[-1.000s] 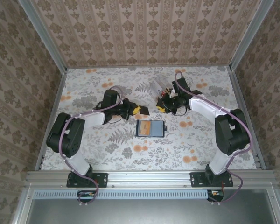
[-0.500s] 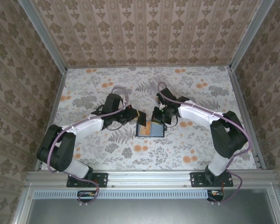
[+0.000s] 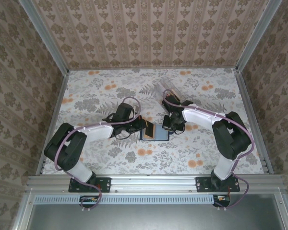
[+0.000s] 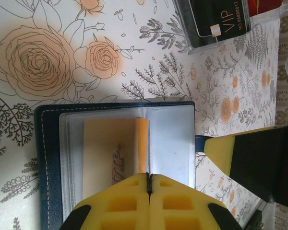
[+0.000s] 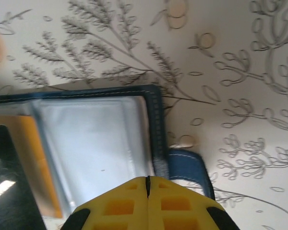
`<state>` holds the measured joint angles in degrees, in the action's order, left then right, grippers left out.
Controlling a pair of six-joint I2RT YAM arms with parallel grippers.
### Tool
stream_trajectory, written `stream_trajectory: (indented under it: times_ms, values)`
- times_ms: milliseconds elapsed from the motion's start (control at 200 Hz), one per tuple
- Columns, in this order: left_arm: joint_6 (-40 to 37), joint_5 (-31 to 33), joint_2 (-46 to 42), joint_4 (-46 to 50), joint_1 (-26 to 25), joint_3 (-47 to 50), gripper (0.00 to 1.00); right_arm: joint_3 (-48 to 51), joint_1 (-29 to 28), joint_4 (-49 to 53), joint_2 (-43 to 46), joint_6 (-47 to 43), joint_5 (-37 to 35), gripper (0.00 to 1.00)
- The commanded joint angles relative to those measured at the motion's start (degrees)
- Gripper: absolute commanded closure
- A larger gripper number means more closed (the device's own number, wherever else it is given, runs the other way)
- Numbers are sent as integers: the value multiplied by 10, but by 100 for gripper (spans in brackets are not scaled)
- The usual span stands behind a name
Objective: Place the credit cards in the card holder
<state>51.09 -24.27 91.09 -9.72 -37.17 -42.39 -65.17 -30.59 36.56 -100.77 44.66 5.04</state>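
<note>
**First:** Left claw (image 4: 149,178) is seen pressed together on a dark card (image 4: 113,148). The card is pinched by one edge and held tilted over the open card holder (image 4: 45,143).

**Second:** And how is the right claw (image 5: 147,181) set?

**First:** Its fingers are closed flat against each other, and nothing is seen between them. It is placed over the holder's tab side. Whether the clear sleeve is being pressed down cannot be told.

**Second:** Where are the task's things found?

**First:** The holder is laid open on the flowered table (image 4: 38,28), between the two claws, sleeves upward. A dark card (image 4: 221,17) and a red card (image 4: 265,4) are kept in a clear box (image 4: 182,24) beyond it.

**Second:** How is the card expected to handle?

**First:** It is judged light, thin, stiff and slick. A firm pinch near the trailing edge is advised, so that the leading edge is left free for the pocket mouth. The sleeve is judged soft and likely to buckle, and the holder is light enough to be pushed along. It is best steadied near its spine or tab.
</note>
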Motion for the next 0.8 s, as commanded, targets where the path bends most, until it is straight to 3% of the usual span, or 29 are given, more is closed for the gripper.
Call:
stream_trajectory:
  times_ms: [0, 795]
  values:
    - [-14, 4, 14, -23, -4, -3, 100, 9, 5, 31, -11, -12, -35, 96]
    - [5, 15, 65, -100, -23, 25, 100, 58, 13, -14, -47, -4, -31, 98]
